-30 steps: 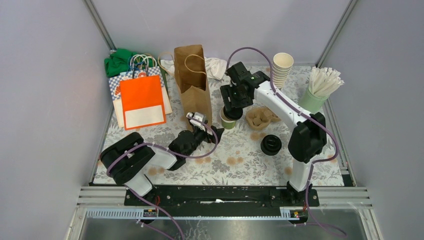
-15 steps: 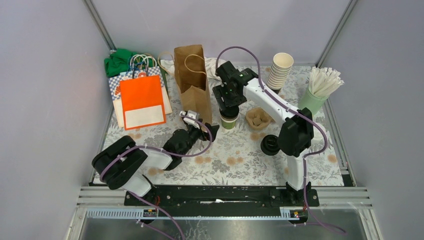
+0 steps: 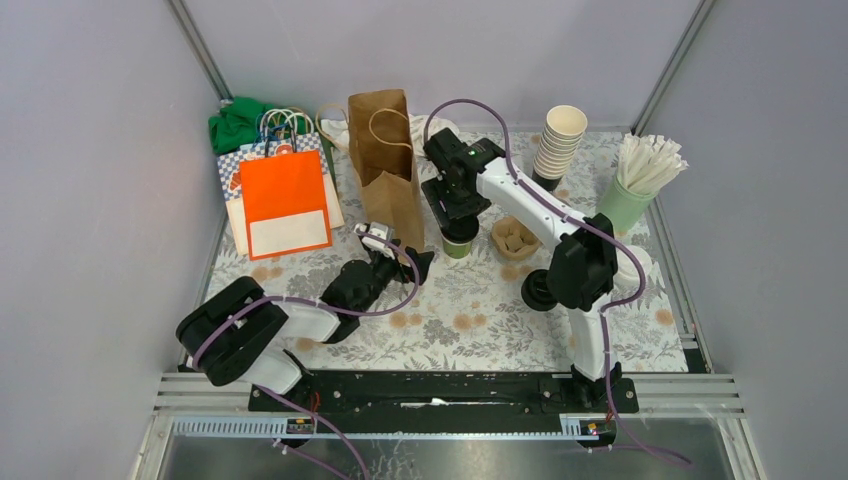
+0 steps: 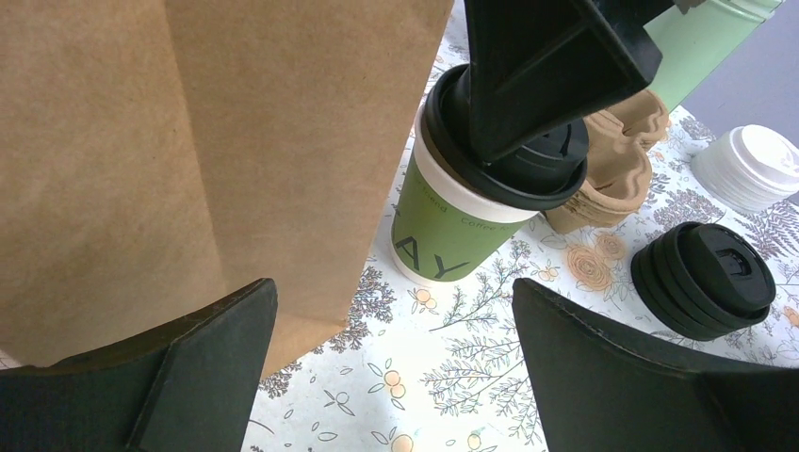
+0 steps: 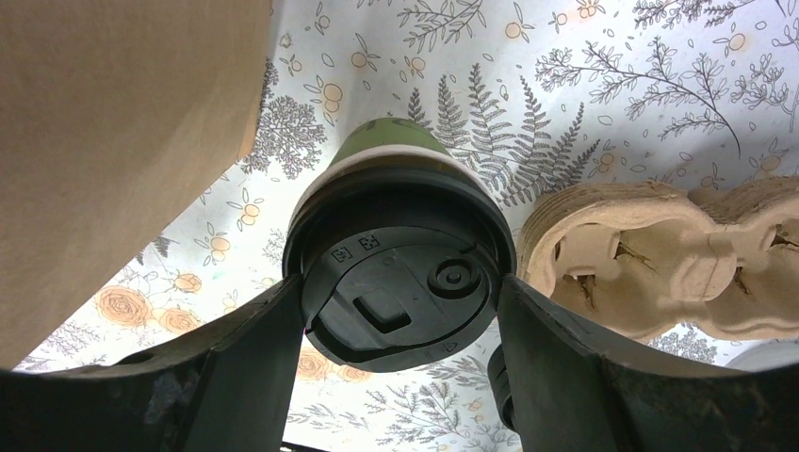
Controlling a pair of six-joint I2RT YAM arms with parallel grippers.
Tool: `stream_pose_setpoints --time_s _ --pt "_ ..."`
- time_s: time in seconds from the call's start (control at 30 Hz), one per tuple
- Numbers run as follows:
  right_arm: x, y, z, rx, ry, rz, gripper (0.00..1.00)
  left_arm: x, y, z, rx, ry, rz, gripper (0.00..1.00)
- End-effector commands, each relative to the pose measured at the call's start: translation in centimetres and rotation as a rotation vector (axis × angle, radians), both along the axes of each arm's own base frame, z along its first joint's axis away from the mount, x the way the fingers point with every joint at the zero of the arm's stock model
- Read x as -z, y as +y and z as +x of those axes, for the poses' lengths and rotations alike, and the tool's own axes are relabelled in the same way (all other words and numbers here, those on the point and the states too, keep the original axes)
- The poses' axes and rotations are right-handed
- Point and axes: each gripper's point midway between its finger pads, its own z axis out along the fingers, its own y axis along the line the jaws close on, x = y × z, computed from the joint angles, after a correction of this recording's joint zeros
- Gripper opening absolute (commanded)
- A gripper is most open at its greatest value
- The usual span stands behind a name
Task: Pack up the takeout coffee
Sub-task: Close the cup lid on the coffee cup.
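Observation:
A dark-green takeout coffee cup (image 3: 459,244) with a black lid (image 5: 400,278) stands on the flowered tablecloth beside the brown paper bag (image 3: 385,170). My right gripper (image 3: 458,212) comes down from above and is shut on the lid, one finger on each side. In the left wrist view the cup (image 4: 443,235) sits slightly tilted with its base on the cloth. My left gripper (image 3: 400,260) is open and empty, held above the cloth near the bag's bottom corner (image 4: 283,320), a short way in front of the cup.
A cardboard cup carrier (image 3: 515,238) lies right of the cup. A stack of black lids (image 3: 540,290) is nearer the front. A stack of cream cups (image 3: 558,140) and a pale green cup of white sticks (image 3: 640,180) stand at the back right. Orange and patterned bags (image 3: 285,200) lie at the left.
My right arm has swung left toward the brown bag while staying over the cup. My left arm has shifted a little left and toward the bag. The cup has hardly moved.

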Motion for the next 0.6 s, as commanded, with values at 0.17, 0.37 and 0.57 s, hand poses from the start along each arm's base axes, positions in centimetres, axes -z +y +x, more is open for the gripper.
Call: stream_pose_setpoints --time_s 0.17,0.37,0.57 --pt "0.4 0.1 -0.3 -0.034 0.007 -0.041 0.6 -1.8 0.0 0.1 0.004 -0.036 -0.049 0.99" --pt "1.4 0.7 -0.2 -0.052 0.029 -0.032 0.61 -1.7 0.1 0.1 0.004 -0.033 -0.045 0.99" --pt "2.7 0.9 -0.6 -0.069 0.067 -0.037 0.61 -1.7 0.0 0.1 0.01 -0.032 -0.039 0.99"
